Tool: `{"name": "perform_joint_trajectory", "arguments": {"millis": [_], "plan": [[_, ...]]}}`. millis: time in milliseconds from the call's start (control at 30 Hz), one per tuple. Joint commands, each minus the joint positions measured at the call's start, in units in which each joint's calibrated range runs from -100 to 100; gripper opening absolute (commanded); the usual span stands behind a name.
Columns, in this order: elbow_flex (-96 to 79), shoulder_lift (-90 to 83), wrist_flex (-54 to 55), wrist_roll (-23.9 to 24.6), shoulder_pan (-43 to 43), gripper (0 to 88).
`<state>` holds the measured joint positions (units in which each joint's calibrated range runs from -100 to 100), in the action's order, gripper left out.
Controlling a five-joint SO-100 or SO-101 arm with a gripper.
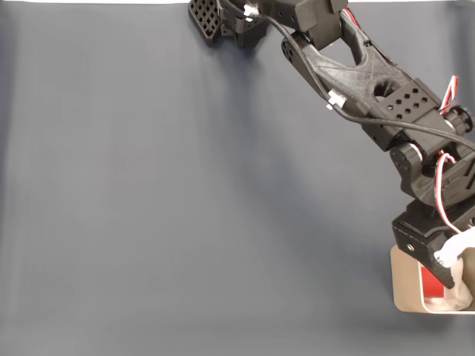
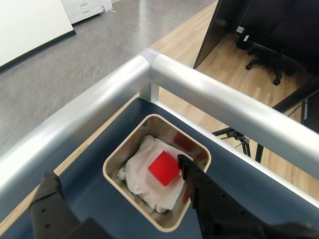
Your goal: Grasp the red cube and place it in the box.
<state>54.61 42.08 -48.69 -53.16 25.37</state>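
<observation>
Red cube rests on padding inside the box, directly beneath the spread, empty pincer.

No text, label, brand, number or sign can be read in either the fixed view or the wrist view. The red cube shows plain faces with no marking, and the box carries no print on its rim or walls. The black arm parts and the dark tabletop bear no lettering that can be made out.
</observation>
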Motion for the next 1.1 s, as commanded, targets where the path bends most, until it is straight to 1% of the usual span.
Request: {"name": "perform_joint_trajectory", "arguments": {"millis": [0,300,367,400,433,467,500,533,567,667,833,933,1067], "plan": [[3.51,-3.17,0.98,-0.15,-0.73,51.2],[3.78,-3.17,1.15,-0.05,-0.73,50.9],[3.78,-3.17,1.15,-0.10,-0.73,49.0],[3.78,-3.25,1.06,-0.29,-0.73,45.0],[3.51,-3.51,1.31,-0.54,-0.80,24.5],[3.14,-3.86,1.47,-0.83,-1.01,14.0],[2.69,-4.47,1.56,-0.98,-1.29,6.4],[2.14,-5.33,1.64,-0.73,-1.79,1.6],[1.23,-6.37,1.64,-0.39,-2.50,0.0],[-6.16,-12.27,4.43,0.20,-6.19,0.0],[-22.68,-24.48,11.06,0.00,-15.43,0.0],[-35.36,-34.28,14.02,0.00,-19.97,0.0],[-55.71,-51.43,15.08,1.03,-22.96,0.0]]}}
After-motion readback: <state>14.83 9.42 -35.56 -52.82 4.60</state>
